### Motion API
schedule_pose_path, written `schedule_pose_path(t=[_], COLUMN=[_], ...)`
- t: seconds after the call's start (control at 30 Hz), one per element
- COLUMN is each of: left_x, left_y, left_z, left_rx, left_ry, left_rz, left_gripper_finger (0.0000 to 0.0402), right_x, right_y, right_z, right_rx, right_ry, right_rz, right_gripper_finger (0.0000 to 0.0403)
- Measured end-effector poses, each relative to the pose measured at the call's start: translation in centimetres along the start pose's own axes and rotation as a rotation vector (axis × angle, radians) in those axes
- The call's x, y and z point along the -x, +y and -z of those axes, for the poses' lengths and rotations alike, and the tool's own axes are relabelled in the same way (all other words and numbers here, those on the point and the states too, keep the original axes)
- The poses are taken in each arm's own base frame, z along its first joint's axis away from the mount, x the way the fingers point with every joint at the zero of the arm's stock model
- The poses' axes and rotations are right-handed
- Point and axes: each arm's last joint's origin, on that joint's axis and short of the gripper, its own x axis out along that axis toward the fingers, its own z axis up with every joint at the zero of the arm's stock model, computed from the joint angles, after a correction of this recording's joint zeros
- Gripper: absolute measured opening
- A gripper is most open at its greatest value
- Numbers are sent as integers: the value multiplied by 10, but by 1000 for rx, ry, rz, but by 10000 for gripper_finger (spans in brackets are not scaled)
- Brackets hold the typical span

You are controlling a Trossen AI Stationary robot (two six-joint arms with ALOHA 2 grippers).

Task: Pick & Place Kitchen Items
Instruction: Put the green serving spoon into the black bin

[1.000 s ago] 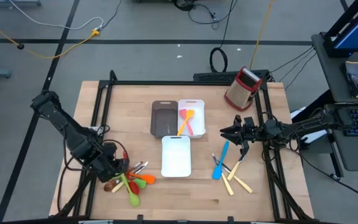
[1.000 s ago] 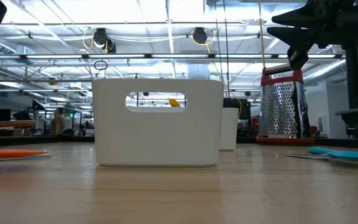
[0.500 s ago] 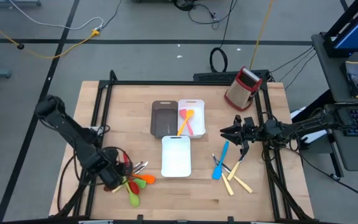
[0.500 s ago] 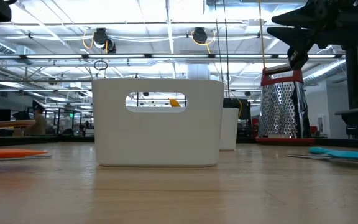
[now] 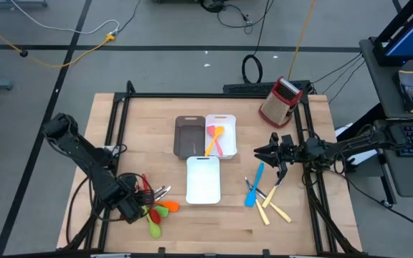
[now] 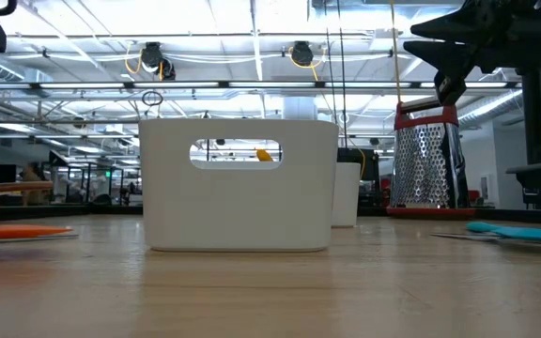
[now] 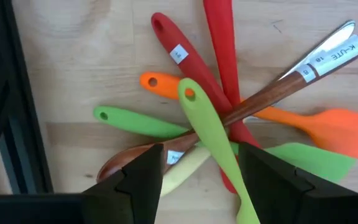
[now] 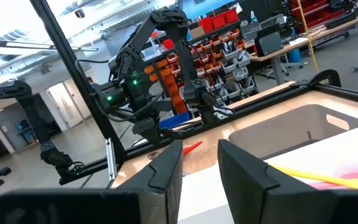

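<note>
The utensil pile (image 7: 229, 124) lies at the table's front left corner: I count two green spatulas, an orange one, two red pieces, and a brown wooden spoon with a label, all crossed over one another. One green spatula (image 7: 213, 146) lies on top, between my left gripper's (image 7: 197, 180) fingers. That gripper hangs directly over the pile with its fingers half open; nothing is clamped between them.

A second group (image 5: 264, 195) lies at the front right: a blue spatula and cream-handled knives, fanned on the wood. My right gripper (image 5: 272, 153) hovers just behind that group, well above the table, fingers partly apart with nothing between them.

At centre stand three trays: a brown tray (image 5: 188, 137) and, touching it on the right, a white tray (image 5: 229, 119) holding an orange spatula (image 5: 214, 139) and a pink piece. A second white tray (image 5: 203, 179) stands in front of these two, with nothing inside.

The grater (image 5: 279, 101) stands at the back right corner, apart from everything else.
</note>
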Motion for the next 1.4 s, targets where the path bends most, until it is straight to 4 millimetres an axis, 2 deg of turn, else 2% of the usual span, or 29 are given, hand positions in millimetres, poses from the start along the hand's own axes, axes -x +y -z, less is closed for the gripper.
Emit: schedule_pose_path(t=[0.37,0.57,0.77,1.4], left_x=[-12,-13,-26,-38], left_y=[-9,-16,-22,-26], left_z=[5,3,10,10], left_rx=[30,63,69,85], left_ry=[5,23,74,21], left_rz=[-6,3,-58,-91], left_gripper_finger=[272,273,273,273], right_x=[0,0,0,0], right_y=[-2,-2,-2,-2], right_z=[4,4,4,4], right_rx=[6,7,7,13], right_ry=[38,39,39,39], right_rz=[16,17,16,16], right_gripper_finger=[93,93,93,94])
